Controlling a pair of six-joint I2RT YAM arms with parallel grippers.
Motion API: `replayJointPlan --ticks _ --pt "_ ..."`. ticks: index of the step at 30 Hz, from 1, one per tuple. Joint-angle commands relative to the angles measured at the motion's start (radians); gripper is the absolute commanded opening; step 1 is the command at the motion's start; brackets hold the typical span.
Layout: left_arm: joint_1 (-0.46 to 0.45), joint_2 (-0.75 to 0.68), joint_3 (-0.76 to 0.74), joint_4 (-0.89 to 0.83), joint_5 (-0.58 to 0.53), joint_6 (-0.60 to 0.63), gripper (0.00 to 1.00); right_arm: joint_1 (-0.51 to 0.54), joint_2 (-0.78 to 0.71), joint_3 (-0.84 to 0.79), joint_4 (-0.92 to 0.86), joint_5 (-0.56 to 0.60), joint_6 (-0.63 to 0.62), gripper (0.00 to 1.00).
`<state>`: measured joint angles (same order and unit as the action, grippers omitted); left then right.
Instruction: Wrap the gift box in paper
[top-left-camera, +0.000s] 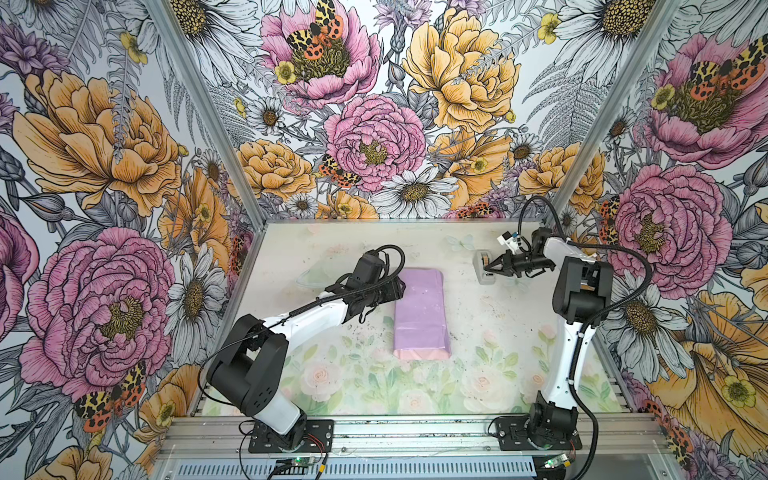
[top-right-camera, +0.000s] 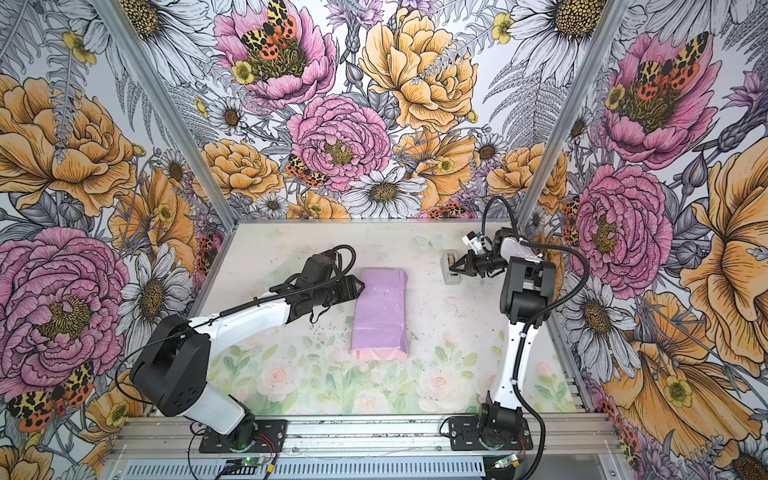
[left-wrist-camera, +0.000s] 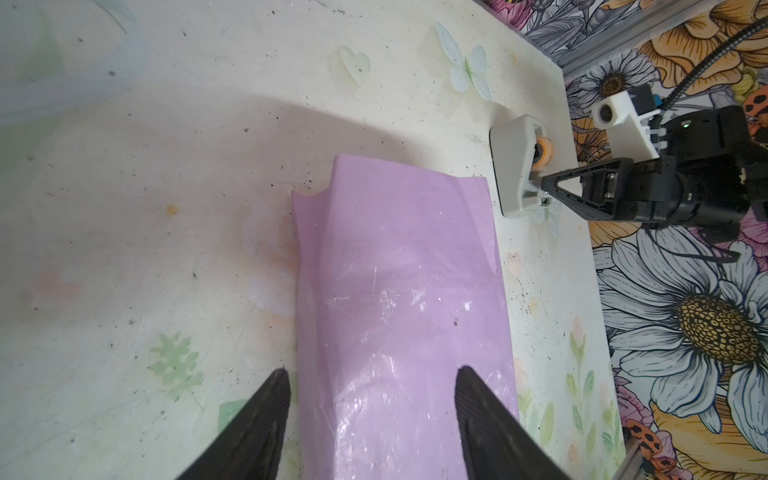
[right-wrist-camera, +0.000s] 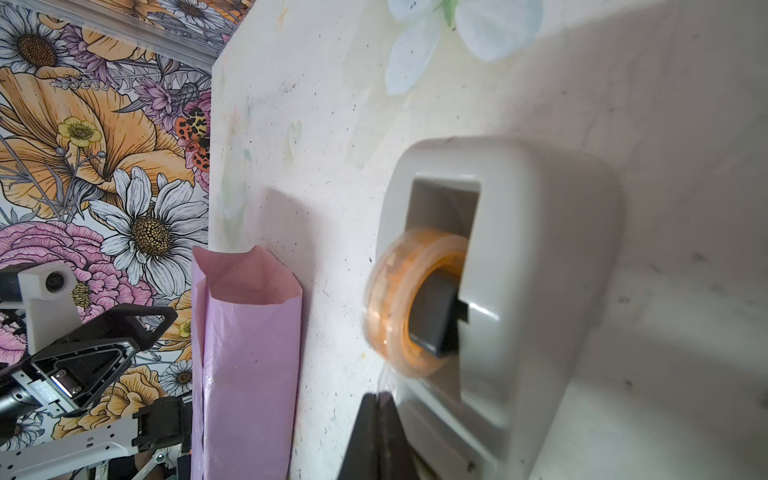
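Observation:
The paper (top-left-camera: 419, 316) (top-right-camera: 380, 309) lies mid-table as a long lilac tube, its pale pink inside showing at the near end. The gift box is hidden, presumably inside the tube. My left gripper (top-left-camera: 401, 286) (left-wrist-camera: 372, 370) is open at the tube's left side. One finger stands beside the paper's edge and the other over its lilac top (left-wrist-camera: 399, 291). My right gripper (top-left-camera: 487, 269) (right-wrist-camera: 378, 397) is shut at the grey tape dispenser (top-left-camera: 481, 279) (right-wrist-camera: 540, 270). It pinches the clear tape strip that runs down from the orange roll (right-wrist-camera: 399, 299).
The dispenser (top-right-camera: 449, 277) (left-wrist-camera: 513, 166) stands at the back right, near the flowered wall. A translucent plastic piece (top-left-camera: 311, 276) lies at the back left. Aluminium frame posts and walls close in three sides of the table.

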<state>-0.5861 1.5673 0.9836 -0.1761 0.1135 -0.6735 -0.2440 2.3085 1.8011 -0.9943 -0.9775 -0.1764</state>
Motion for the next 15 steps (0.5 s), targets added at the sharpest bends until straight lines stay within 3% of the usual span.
replayJointPlan --ticks 1,10,15 --pt "-0.002 0.01 0.023 0.005 0.009 0.009 0.65 -0.009 -0.093 -0.008 0.042 -0.045 0.057 0.0" --pt "-0.002 0.016 0.027 0.009 0.014 0.009 0.65 -0.009 -0.148 -0.058 0.068 -0.048 0.124 0.0" --pt "-0.003 0.018 0.028 0.01 0.015 0.009 0.65 -0.008 -0.198 -0.125 0.089 0.019 0.168 0.0"
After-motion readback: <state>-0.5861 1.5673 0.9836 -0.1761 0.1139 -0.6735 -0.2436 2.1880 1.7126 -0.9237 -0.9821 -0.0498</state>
